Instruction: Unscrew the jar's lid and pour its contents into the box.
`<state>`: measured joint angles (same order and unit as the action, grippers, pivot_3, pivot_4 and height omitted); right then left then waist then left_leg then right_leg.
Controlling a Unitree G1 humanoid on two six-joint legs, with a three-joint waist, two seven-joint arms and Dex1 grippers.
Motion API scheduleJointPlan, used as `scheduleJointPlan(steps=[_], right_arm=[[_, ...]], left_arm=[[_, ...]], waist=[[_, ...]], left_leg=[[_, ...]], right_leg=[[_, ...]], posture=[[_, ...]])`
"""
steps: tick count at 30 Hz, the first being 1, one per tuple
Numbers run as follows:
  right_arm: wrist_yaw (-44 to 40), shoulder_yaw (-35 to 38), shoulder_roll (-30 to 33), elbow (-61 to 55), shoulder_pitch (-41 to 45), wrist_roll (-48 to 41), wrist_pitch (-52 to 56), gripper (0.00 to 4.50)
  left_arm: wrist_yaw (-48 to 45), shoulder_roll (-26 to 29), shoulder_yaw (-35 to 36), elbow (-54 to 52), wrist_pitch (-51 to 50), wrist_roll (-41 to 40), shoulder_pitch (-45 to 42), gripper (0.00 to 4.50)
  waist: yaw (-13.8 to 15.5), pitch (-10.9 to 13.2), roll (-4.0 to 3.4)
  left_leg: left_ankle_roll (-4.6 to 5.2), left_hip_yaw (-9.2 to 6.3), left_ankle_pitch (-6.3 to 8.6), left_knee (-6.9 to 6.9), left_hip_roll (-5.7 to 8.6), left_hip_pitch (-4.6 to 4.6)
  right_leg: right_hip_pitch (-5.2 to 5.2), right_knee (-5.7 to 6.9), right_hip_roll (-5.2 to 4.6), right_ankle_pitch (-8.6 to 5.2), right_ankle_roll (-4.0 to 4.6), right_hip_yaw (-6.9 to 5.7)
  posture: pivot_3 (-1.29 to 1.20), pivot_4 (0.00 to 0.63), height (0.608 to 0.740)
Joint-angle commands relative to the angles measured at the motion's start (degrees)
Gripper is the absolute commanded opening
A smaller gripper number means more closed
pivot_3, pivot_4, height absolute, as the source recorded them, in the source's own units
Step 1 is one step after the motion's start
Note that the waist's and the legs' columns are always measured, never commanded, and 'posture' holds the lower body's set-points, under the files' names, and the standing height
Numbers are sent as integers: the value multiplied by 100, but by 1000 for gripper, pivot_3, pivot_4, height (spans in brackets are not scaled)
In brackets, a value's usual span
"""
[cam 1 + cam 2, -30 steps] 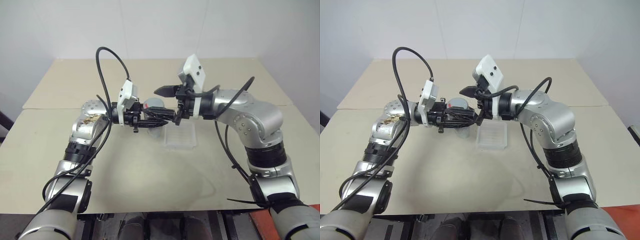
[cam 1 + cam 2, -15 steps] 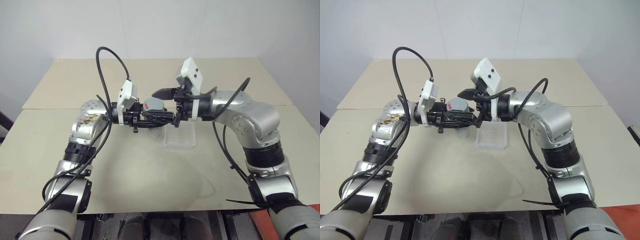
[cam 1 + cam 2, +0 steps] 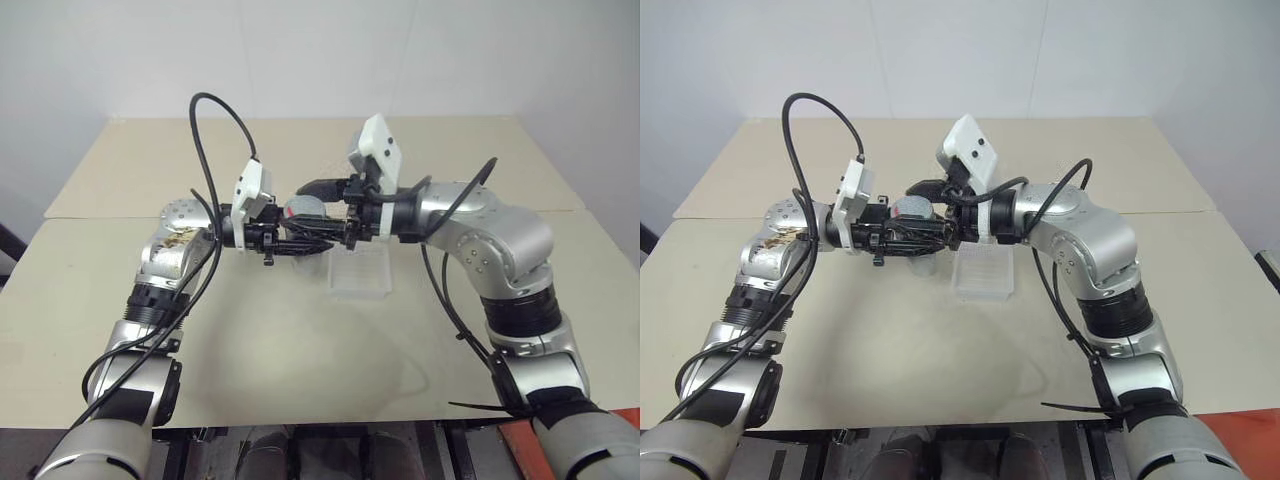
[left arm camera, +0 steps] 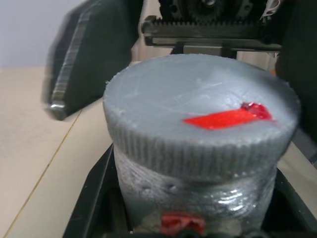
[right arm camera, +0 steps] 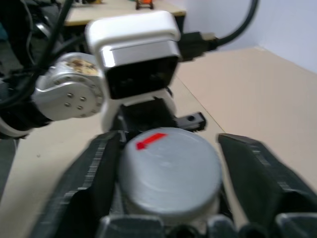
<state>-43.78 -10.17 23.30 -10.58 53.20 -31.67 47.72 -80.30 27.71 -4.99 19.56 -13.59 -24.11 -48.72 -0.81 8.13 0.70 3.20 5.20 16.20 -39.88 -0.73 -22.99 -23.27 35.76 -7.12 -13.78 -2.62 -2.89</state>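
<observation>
My left gripper (image 3: 328, 240) points level to the right and is shut on the jar (image 4: 198, 198), a small clear cylinder with a red mark, held upright above the table. The grey lid (image 3: 305, 210) sits on the jar and carries a red arrow (image 4: 225, 118). Coming from the opposite side, my right gripper (image 5: 168, 144) is open around the lid, with one black finger (image 5: 94, 163) at its side and the other finger (image 5: 257, 168) across from it. The box (image 3: 360, 270), a shallow transparent tray, lies on the table just below and right of the jar. The contents are hidden.
The beige table (image 3: 250, 350) has a seam running across it behind the arms. Black cables (image 3: 215, 130) loop up from both wrists. Bare tabletop lies in front of the box and to both sides.
The right gripper has moved in around the lid, its fingers still open. The left gripper and the jar have kept still.
</observation>
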Motion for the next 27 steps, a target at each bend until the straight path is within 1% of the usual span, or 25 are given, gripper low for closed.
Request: scheduleJointPlan(steps=[1, 5, 8, 12, 15, 16, 17, 20, 23, 27], right_arm=[[-43, 184, -35, -164, 37, 87, -418, 2751], [-187, 186, -36, -115, -2, 110, -624, 2751], [-795, 158, 32, 56, -33, 71, -1031, 2751], [-2277, 97, 200, 673, 7, -110, -1646, 2751], [-3904, -97, 246, 1625, 328, -207, -2077, 2751], [-4376, -176, 224, 1978, 466, -181, -2222, 2751], [-4665, -321, 218, 2309, 613, -227, -2365, 2751], [-4872, -876, 231, 3108, 1002, -518, -2814, 2751], [-4872, -1208, 38, 3846, 1321, -563, -3295, 2751], [-4872, -1234, -134, 4315, 1511, -522, -3620, 2751]], left_arm=[[-98, 45, 80, -169, 41, -48, -72, 2030], [-186, 57, 70, -220, 13, -66, -43, 2030], [-336, 78, 43, -245, 17, -90, -55, 2030], [-645, 70, 42, -287, -42, -225, -102, 2030], [-1047, 51, 21, -445, -152, -446, -131, 2030], [-1148, 48, 6, -495, -196, -523, -144, 2030], [-1196, 68, -36, -571, -249, -624, -151, 2030], [-1220, 134, -143, -770, -379, -878, -154, 2030], [-1220, 172, -179, -928, -414, -977, -109, 2030], [-1198, 188, -96, -985, -402, -881, -20, 2030]], waist=[[0, 0, 0], [0, 0, 0], [-2, 0, 0], [4, 0, 0], [-9, 0, 0], [-16, 0, 0], [-20, 0, 0], [-67, 0, -1], [-125, 0, -1], [-151, 1, -1]], left_leg=[[0, 0, 0, -1, 0, 1], [0, 0, 0, -1, 0, 0], [0, 0, 0, -1, 1, 1], [0, 0, 0, -2, 3, 1], [0, 1, 0, -4, 3, 2], [0, 1, 0, -3, 2, 4], [0, 2, 0, -4, 2, 4], [0, 3, 0, -2, -1, 11], [-1, 2, -1, -2, -8, 13], [-1, 2, -1, -4, -8, 12]], right_leg=[[0, 0, 0, 0, 0, 0], [0, 0, 0, 0, 0, 0], [0, 0, 0, 0, 0, 0], [2, 0, 0, 0, 0, 0], [3, -1, 1, 0, 0, 1], [3, -1, 1, 0, 0, 1], [3, -1, 3, 0, 0, 2], [3, 3, 4, 0, 0, 7], [2, 9, 4, 0, 0, 8], [2, 10, 2, 0, 0, 8]], posture=[[0, 150, 740], [0, 150, 740], [0, 150, 740], [0, 150, 740], [0, 150, 740], [0, 150, 740], [0, 150, 740], [0, 150, 740], [0, 150, 740], [0, 150, 740]])
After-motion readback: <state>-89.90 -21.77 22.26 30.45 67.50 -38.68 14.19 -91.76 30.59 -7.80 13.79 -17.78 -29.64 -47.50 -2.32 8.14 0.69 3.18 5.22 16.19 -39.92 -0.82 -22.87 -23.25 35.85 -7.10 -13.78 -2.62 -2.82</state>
